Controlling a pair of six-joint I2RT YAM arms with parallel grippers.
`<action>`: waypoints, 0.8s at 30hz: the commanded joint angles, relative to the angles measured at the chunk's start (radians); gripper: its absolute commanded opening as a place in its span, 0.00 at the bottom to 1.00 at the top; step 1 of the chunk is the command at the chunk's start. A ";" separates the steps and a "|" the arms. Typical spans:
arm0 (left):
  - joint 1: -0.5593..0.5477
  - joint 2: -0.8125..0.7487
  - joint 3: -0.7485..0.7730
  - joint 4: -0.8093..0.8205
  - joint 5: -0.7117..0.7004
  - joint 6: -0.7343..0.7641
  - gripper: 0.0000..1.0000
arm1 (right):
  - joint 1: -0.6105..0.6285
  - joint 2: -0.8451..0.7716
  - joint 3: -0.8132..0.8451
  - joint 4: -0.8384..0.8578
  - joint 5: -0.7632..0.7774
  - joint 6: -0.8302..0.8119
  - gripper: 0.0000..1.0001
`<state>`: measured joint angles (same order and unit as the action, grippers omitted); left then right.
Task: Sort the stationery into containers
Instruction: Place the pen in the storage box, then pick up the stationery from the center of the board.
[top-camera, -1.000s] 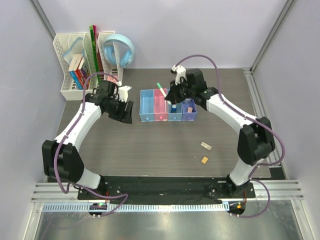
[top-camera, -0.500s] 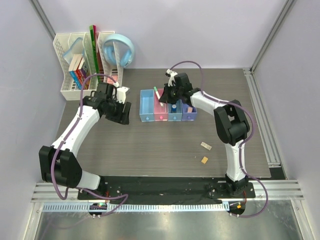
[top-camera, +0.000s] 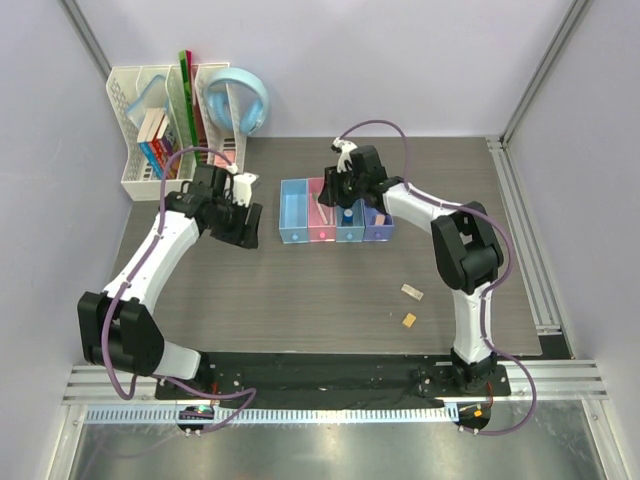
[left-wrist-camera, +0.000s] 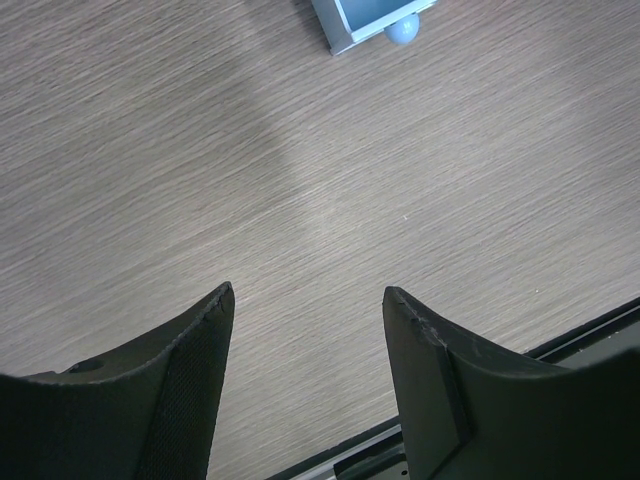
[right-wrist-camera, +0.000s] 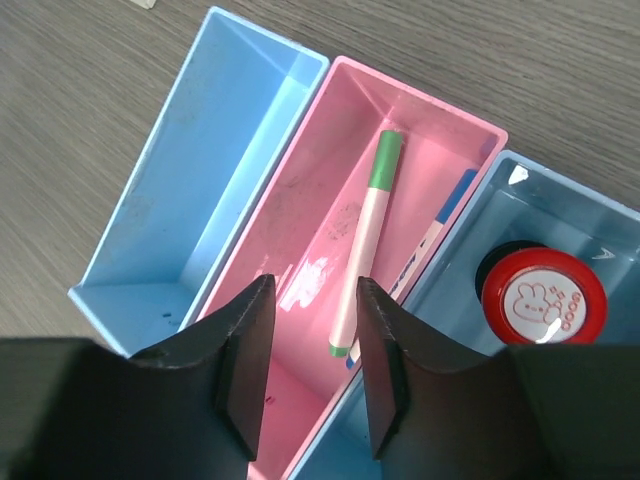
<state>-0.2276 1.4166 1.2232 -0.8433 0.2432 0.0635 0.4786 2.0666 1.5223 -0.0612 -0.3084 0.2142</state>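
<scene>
The containers (top-camera: 336, 212) stand in a row mid-table: blue bin (right-wrist-camera: 200, 170), pink bin (right-wrist-camera: 330, 200), another blue bin (right-wrist-camera: 560, 390) and a purple one (top-camera: 379, 219). A thin white pen with a green tip (right-wrist-camera: 362, 240) lies flat in the pink bin. A white marker with a blue cap (right-wrist-camera: 440, 222) lies along that bin's right wall. My right gripper (right-wrist-camera: 315, 283) hangs open just above the pink bin, empty. Two small erasers (top-camera: 411, 291) (top-camera: 409, 319) lie loose on the table at the right. My left gripper (left-wrist-camera: 308, 292) is open over bare table left of the bins.
A red-topped round stamp (right-wrist-camera: 543, 297) sits in the second blue bin. A white mesh organizer (top-camera: 160, 130) with books and a green ruler stands at the back left, with light-blue headphones (top-camera: 238, 100) beside it. A black rail (left-wrist-camera: 480, 400) edges the table below my left gripper.
My right gripper swung left over the pink bin holding the green-tipped pen aslant, then opened. The pen now lies in the pink bin. The left arm has barely moved.
</scene>
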 joint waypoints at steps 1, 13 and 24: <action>0.004 -0.004 0.050 0.006 0.022 0.006 0.62 | 0.002 -0.131 0.001 0.014 0.009 -0.073 0.45; 0.004 0.038 0.044 0.021 0.094 0.001 0.63 | -0.001 -0.512 -0.149 -0.494 0.138 -0.629 0.49; -0.114 0.070 0.041 -0.023 0.190 0.116 0.70 | -0.106 -0.810 -0.645 -0.557 0.170 -0.884 0.61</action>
<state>-0.2565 1.4837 1.2415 -0.8509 0.3874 0.1188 0.4187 1.2945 0.9409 -0.5892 -0.1425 -0.5625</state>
